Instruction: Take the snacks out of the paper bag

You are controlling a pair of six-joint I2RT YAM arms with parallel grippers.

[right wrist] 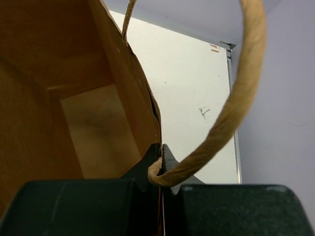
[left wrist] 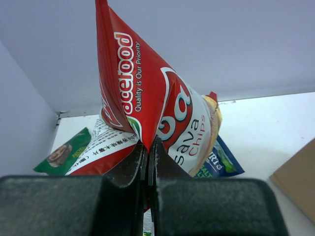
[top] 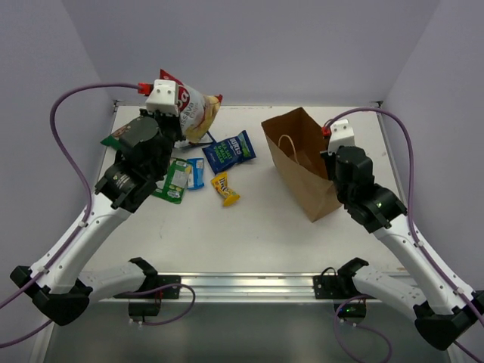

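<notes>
Looking down from the top external view, I see the left gripper (top: 184, 115) raised over the far left of the table (top: 257, 234), clamped on the red chip bag (top: 198, 108). Below it lie a green bag (top: 113, 137), a green-white packet (top: 175, 181), a small blue packet (top: 197, 172), a larger blue packet (top: 229, 151) and a yellow packet (top: 224, 189). The paper bag (top: 302, 170) stands open at right, with the right gripper (top: 327, 149) at its right rim. On the left wrist view, both fingers (left wrist: 132, 169) are pressed together on a lower fold of the red bag. On the right wrist view, the fingers (right wrist: 170, 160) pinch the bag's rim where a twisted handle (right wrist: 246, 88) is attached, and the brown inner floor shows
</notes>
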